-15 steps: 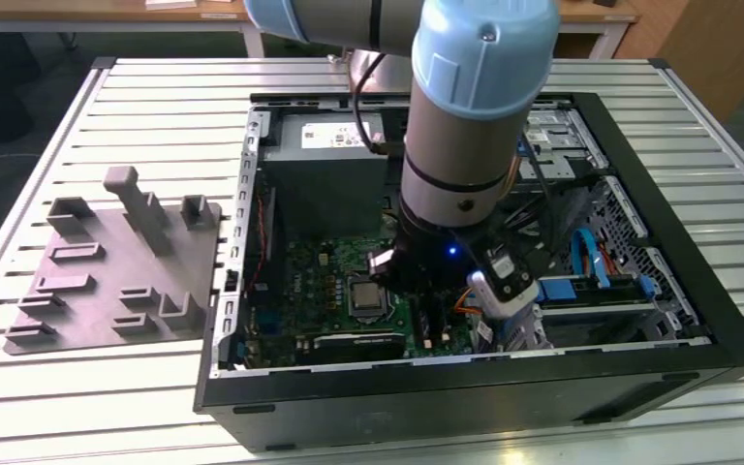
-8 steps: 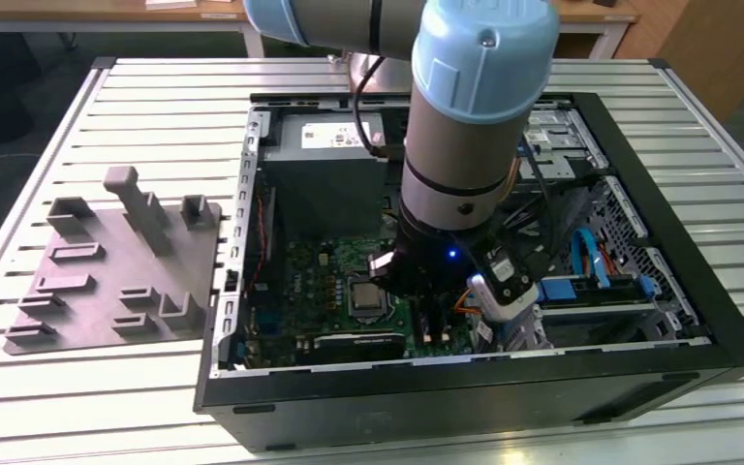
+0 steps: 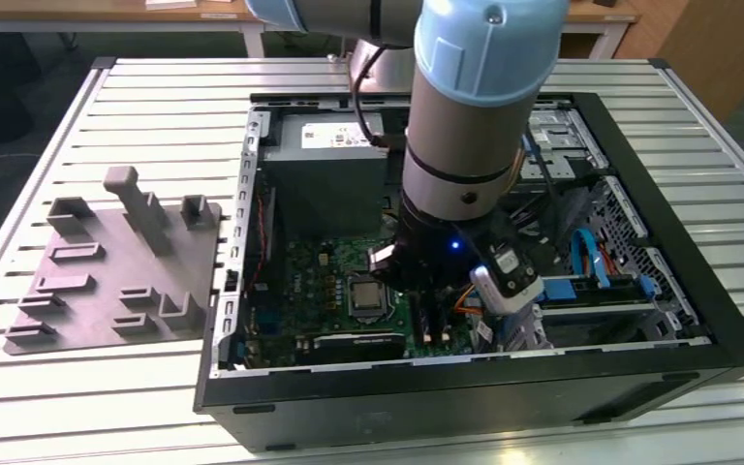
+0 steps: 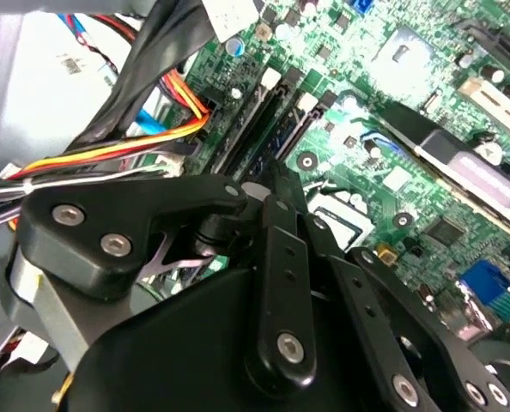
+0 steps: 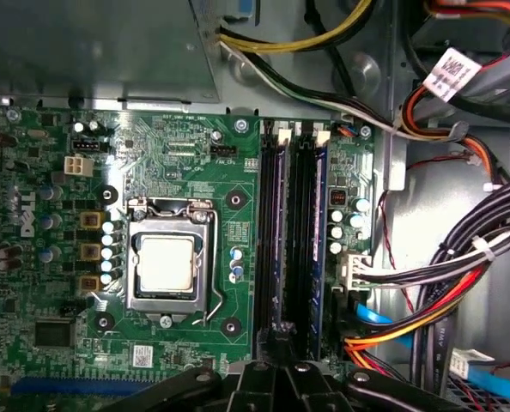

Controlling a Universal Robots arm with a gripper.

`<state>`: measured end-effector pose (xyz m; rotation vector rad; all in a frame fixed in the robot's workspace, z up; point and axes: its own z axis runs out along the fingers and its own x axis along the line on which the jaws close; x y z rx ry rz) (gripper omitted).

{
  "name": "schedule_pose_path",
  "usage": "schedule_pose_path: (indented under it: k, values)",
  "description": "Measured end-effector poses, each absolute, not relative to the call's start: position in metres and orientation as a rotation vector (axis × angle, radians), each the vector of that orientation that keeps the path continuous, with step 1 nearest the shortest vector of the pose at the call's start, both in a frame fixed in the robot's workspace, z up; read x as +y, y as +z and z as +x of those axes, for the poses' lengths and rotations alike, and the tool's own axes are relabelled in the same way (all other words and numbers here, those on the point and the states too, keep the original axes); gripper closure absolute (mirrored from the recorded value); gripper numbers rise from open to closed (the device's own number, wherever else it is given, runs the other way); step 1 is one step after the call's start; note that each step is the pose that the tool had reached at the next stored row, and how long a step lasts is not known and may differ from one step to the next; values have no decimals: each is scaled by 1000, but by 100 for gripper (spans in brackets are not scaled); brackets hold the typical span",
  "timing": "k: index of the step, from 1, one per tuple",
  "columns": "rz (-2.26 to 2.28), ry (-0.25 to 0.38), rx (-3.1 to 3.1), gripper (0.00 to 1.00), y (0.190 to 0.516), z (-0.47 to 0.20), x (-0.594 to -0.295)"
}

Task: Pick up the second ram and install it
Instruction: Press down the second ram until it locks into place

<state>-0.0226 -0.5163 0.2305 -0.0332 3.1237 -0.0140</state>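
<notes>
Exterior view: high, off arm, looks down on open computer case [image 3: 631, 242] on slatted table [image 3: 36, 194]. First wrist view: close, faces straight down on motherboard [image 5: 186, 129]. Second wrist view: closer still, oblique across motherboard [image 4: 409, 129] past gripper linkage. Both wrist views share memory slots [image 5: 294, 240] [image 4: 268, 120] (also processor socket [image 5: 165, 262]).

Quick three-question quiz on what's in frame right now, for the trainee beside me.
1. True or false: the grey holder block lies inside the computer case.
2. The tool is nearest to: A) the memory slots; B) the holder block; C) the table edge.
3. In the first wrist view, what is the square silver part on the green board beside the memory slots?

Key: 1 false, it lies on the slatted table, to the case's left in the exterior view. 2 A. 3 the processor.
</notes>
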Motion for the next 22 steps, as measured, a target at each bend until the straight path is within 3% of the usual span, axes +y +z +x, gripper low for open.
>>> schedule_pose_path:
  k: [9, 22]
  values:
    - [-33, -16, 3124, 89, 231, -21, -482]
    - [-33, -15, 3124, 89, 259, -21, -481]
